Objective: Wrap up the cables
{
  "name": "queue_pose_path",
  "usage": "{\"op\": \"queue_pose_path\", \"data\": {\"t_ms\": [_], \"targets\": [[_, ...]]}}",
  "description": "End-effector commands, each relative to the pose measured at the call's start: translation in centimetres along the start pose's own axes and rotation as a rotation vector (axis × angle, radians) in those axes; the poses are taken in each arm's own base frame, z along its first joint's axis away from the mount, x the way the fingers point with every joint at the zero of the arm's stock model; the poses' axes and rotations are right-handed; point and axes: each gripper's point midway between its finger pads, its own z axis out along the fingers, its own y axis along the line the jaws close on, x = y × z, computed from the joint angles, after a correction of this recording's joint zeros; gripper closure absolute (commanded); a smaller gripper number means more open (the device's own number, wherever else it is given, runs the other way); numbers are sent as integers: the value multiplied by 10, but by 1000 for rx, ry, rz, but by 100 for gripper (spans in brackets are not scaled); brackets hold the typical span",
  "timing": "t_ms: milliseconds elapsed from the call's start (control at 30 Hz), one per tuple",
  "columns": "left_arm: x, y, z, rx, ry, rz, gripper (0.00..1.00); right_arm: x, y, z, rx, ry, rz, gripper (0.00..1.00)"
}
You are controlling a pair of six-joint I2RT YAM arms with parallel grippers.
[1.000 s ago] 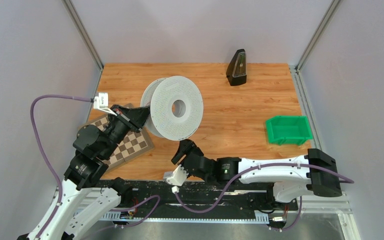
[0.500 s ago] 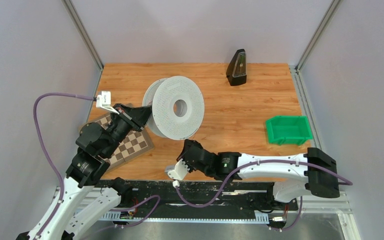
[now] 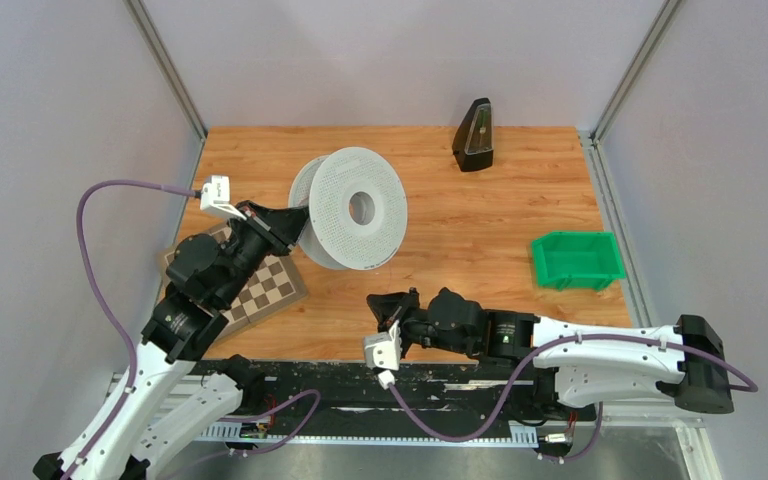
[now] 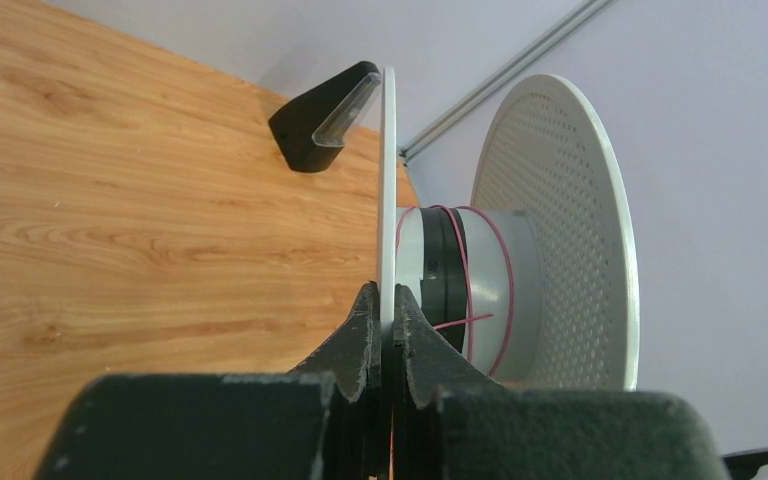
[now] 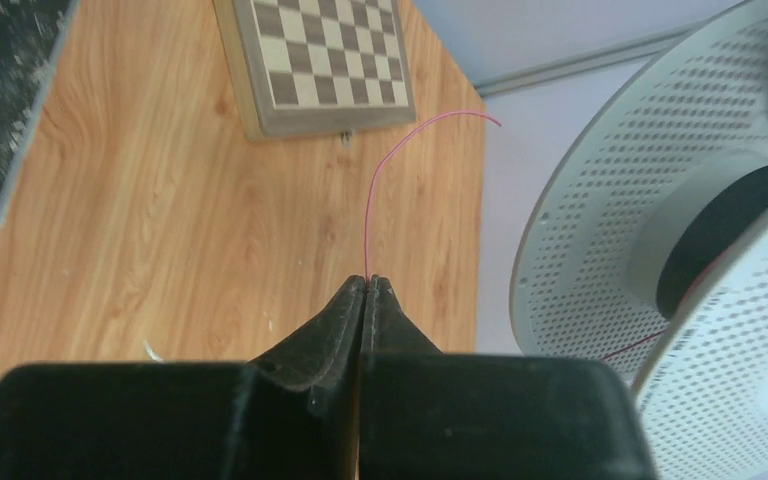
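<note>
A white spool (image 3: 350,210) with perforated flanges is held up above the wooden table. My left gripper (image 3: 298,216) is shut on the rim of its near flange (image 4: 388,180), the thin edge pinched between both fingers (image 4: 365,330). A thin red cable (image 4: 507,270) loops round the hub. My right gripper (image 3: 385,304) sits low near the table's front edge, shut on the free end of the red cable (image 5: 378,190), which curves up out of the closed fingertips (image 5: 367,280). The spool (image 5: 640,220) fills the right of that view.
A folded chessboard (image 3: 265,290) lies under the left arm, left of the spool. A black wedge-shaped object (image 3: 475,135) stands at the back, and a green bin (image 3: 575,258) sits at the right. Grey walls enclose the table on three sides.
My right gripper has closed on the red cable and shifted right along the front edge. The left arm and the spool it holds have edged slightly back and right.
</note>
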Motion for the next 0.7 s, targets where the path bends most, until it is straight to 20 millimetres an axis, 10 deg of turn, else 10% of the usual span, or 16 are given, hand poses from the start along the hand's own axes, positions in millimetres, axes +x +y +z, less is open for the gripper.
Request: {"op": "queue_pose_path", "data": {"t_ms": [0, 367, 667], "targets": [[-19, -13, 4, 42, -87, -51, 100, -43, -31, -7, 143, -232, 165, 100], [-10, 0, 14, 5, -75, -51, 100, -54, -43, -10, 290, -371, 388, 100], [4, 6, 23, -12, -47, -166, 100, -25, -70, 14, 554, -298, 726, 100]]}}
